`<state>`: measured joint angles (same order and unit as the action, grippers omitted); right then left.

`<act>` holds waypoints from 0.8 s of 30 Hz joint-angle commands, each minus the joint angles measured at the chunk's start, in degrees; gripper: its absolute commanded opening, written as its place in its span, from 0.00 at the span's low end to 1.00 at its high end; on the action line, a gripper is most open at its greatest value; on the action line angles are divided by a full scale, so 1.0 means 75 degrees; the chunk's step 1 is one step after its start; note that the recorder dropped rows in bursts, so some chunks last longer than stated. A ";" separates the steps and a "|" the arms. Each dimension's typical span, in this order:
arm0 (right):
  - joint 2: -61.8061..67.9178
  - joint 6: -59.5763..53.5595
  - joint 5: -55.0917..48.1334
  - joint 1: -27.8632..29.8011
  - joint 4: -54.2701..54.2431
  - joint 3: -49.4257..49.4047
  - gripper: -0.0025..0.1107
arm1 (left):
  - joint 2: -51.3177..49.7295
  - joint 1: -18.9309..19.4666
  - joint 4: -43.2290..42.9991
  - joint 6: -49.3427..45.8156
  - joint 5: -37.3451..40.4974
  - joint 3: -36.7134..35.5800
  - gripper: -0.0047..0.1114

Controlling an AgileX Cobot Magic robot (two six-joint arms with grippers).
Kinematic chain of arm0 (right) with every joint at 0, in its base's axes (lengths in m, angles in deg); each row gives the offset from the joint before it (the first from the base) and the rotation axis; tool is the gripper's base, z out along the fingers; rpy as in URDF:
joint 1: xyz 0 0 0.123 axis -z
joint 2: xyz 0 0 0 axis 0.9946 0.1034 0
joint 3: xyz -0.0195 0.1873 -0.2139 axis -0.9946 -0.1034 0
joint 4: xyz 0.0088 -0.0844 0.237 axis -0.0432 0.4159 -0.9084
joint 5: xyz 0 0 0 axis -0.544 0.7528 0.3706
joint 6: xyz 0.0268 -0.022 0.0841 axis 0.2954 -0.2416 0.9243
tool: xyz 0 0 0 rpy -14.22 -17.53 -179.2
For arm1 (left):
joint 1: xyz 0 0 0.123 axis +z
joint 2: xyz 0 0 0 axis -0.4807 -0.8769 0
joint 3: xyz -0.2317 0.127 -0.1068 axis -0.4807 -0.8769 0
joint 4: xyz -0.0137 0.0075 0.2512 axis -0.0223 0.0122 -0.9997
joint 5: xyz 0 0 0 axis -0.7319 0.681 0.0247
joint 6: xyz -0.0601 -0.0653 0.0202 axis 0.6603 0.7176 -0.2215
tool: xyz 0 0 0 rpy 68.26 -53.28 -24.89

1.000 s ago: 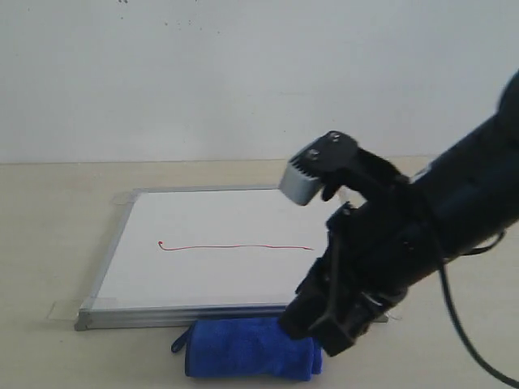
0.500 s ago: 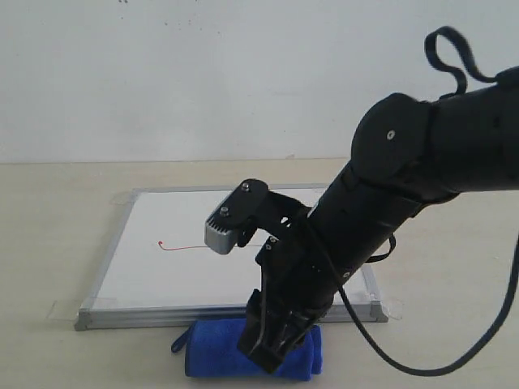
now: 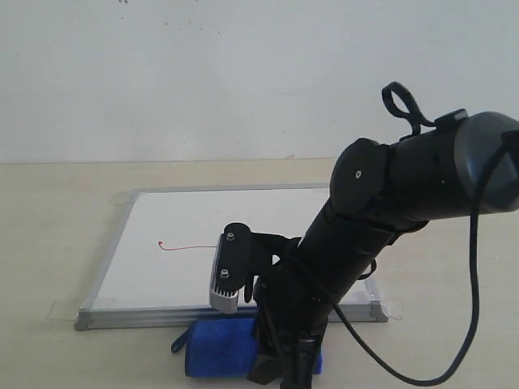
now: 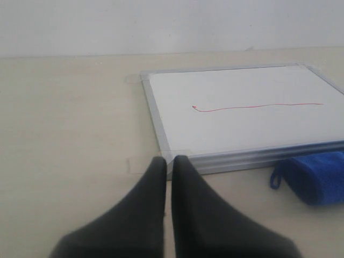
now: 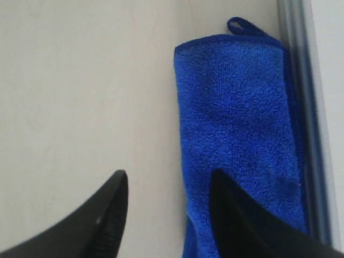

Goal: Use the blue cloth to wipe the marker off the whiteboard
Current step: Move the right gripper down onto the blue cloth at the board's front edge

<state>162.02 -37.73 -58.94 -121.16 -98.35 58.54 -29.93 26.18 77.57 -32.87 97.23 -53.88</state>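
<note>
A pale beige worktop [image 3: 49, 243] with a smooth matt face runs back to a plain white wall [image 3: 203, 81], meeting it in a straight line behind the board. The whiteboard [image 3: 186, 219] lies flat on the worktop, its thin silver-grey frame [image 3: 162, 316] held at the corners by clear tape tabs [image 3: 65, 309]. The marker line [image 3: 190, 245], thin and red with a tiny loop at one end, runs across the white face parallel to the long sides. In the exterior view the black right arm [image 3: 381, 203] covers part of it, while the left wrist view shows it whole. The blue cloth [image 3: 219, 348], a fluffy bundle with a small hanging loop [image 5: 247, 24] at one end, lies on the worktop along the board's near long side, right against the frame. The right gripper [image 5: 167, 180] is down at the cloth with its jaws spread, one finger over the cloth and the other over bare worktop beside it. Whether either finger touches the fabric I cannot tell. A silver-grey camera [image 3: 227, 279] on that wrist hangs over the board's near edge. The left gripper [image 4: 167, 159] is pressed together on nothing, its tips pointing at a taped corner of the board, well apart from the cloth.
</note>
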 commanded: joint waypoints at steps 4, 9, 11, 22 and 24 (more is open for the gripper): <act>0.0140 -0.0445 0.0536 -0.0024 0.0040 0.0032 0.57 | 0.0017 0.0001 0.0075 -0.0008 -0.0046 0.0019 0.07; 0.0309 -0.0469 0.0929 -0.0024 -0.0114 0.0032 0.57 | 0.0017 0.0001 0.0075 -0.0008 -0.0046 0.0019 0.07; 0.0396 -0.0484 0.0992 -0.0024 -0.0119 0.0032 0.57 | 0.0017 0.0001 0.0075 -0.0008 -0.0046 0.0019 0.07; 0.0525 -0.0611 0.1255 -0.0024 -0.0149 0.0032 0.57 | 0.0017 0.0001 0.0075 -0.0008 -0.0046 0.0019 0.07; 0.0636 -0.0611 0.1379 -0.0024 -0.0149 0.0032 0.57 | 0.0017 0.0001 0.0075 -0.0008 -0.0046 0.0019 0.07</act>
<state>165.98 -41.89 -49.58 -121.16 -99.09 58.54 -29.93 26.18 77.57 -32.87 97.23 -53.88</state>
